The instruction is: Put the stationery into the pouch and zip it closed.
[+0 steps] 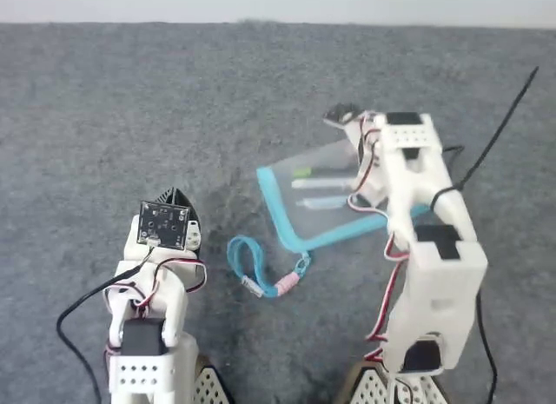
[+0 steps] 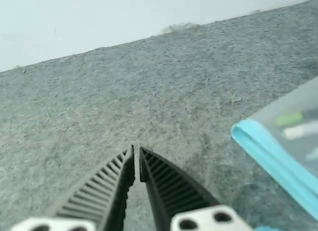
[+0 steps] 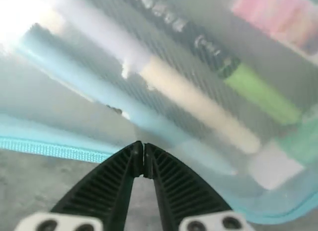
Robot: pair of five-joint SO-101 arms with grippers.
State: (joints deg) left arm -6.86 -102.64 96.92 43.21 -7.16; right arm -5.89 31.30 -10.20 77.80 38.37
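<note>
The clear pouch (image 1: 317, 195) with a blue zip edge (image 1: 280, 211) lies flat on the grey carpet, right of centre. Inside it are a white pen (image 3: 198, 104), a blue pen (image 3: 124, 109), a black and green pen (image 3: 233, 74) and something pink (image 3: 283, 15). My right arm (image 1: 408, 161) hangs over the pouch's right part. My right gripper (image 3: 143, 147) is shut, its tips right above the pouch just inside the zip band (image 3: 49, 149). My left gripper (image 2: 136, 152) is shut and empty over bare carpet, left of the pouch (image 2: 285, 136), and it also shows from above (image 1: 176, 198).
A blue wrist strap (image 1: 248, 258) with a pink end piece (image 1: 288, 282) trails from the pouch's near corner toward the left arm. Cables run along both arms. Grey carpet (image 1: 130, 109) stretches to a pale wall at the back.
</note>
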